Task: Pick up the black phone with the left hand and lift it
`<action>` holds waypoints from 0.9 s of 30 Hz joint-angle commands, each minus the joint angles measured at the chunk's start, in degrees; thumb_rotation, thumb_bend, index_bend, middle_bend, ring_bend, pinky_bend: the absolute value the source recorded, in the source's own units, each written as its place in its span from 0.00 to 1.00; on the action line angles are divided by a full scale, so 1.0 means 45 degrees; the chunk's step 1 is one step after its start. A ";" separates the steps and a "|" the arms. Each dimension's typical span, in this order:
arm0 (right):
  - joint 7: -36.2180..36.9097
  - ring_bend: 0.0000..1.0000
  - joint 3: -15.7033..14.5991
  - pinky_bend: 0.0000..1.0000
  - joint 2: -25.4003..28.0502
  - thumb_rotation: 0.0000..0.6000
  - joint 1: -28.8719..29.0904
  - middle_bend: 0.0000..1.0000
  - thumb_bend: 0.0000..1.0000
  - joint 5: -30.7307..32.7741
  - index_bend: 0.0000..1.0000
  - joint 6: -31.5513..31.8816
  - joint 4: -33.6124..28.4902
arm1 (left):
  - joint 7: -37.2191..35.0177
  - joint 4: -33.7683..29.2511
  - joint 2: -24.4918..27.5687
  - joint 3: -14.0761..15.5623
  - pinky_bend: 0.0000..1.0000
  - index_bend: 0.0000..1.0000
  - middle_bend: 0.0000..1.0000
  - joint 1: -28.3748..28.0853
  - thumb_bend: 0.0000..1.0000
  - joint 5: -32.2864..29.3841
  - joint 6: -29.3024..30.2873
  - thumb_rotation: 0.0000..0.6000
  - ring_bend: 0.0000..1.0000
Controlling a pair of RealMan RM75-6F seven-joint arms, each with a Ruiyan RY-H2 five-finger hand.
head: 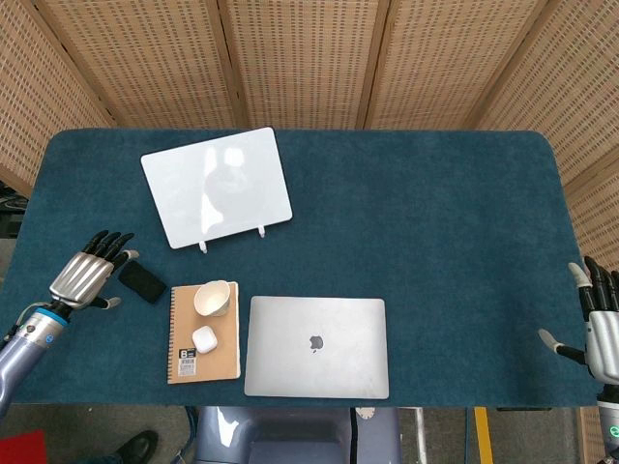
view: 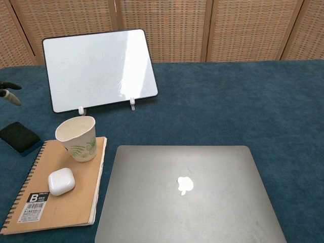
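The black phone (head: pixel 143 281) lies flat on the blue table, left of the brown notebook; the chest view shows the phone (view: pixel 19 137) at its left edge. My left hand (head: pixel 86 275) hovers just left of the phone, fingers spread and holding nothing; its fingertips (view: pixel 9 94) barely enter the chest view above the phone. My right hand (head: pixel 599 324) stays at the table's right edge, open and far from everything.
A brown notebook (head: pixel 184 343) carries a paper cup (head: pixel 213 298) and a white earbud case (head: pixel 204 339). A closed silver laptop (head: pixel 317 346) lies beside it. A whiteboard (head: pixel 217 187) stands propped behind the phone.
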 commanded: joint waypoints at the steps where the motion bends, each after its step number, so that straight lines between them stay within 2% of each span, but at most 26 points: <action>1: 0.0023 0.00 0.0006 0.00 0.0015 1.00 0.0000 0.00 0.00 0.0044 0.00 -0.0037 0.0003 | 0.0566 -0.0202 -0.0262 -0.0017 0.03 0.21 0.05 -0.0279 0.00 -0.0199 -0.0474 1.00 0.02; 7: 0.0059 0.00 0.0026 0.00 0.0032 1.00 0.0032 0.00 0.00 0.0158 0.00 -0.0173 0.0021 | 0.1563 -0.0361 -0.0612 -0.0112 0.05 0.21 0.05 -0.0606 0.00 -0.0689 -0.1254 1.00 0.02; 14: 0.0195 0.00 0.0068 0.00 0.0051 1.00 0.0057 0.00 0.00 0.0250 0.00 -0.0255 0.0060 | 0.1720 -0.0168 -0.1072 -0.0055 0.12 0.25 0.07 -0.0834 0.04 -0.1022 -0.1722 1.00 0.06; 16: 0.0223 0.00 0.0074 0.00 0.0055 1.00 0.0062 0.00 0.00 0.0266 0.00 -0.0273 0.0075 | 0.1706 -0.0044 -0.1216 -0.0048 0.15 0.28 0.12 -0.0885 0.07 -0.1102 -0.1813 1.00 0.10; 21: 0.0414 0.00 0.0101 0.00 0.0048 1.00 0.0061 0.00 0.00 0.0230 0.00 -0.0218 0.0141 | 0.1491 0.0305 -0.1546 0.0002 0.31 0.44 0.40 -0.0941 0.17 -0.1112 -0.1638 1.00 0.33; 24: 0.0538 0.00 0.0113 0.00 0.0047 1.00 0.0061 0.00 0.00 0.0232 0.00 -0.0214 0.0192 | 0.1427 0.0397 -0.1612 0.0053 0.36 0.52 0.47 -0.0935 0.21 -0.1145 -0.1593 1.00 0.39; 27: 0.0609 0.00 0.0105 0.00 0.0052 1.00 0.0068 0.00 0.00 0.0226 0.00 -0.0241 0.0220 | 0.1475 0.0341 -0.1589 0.0103 0.39 0.55 0.49 -0.0932 0.26 -0.1194 -0.1619 1.00 0.42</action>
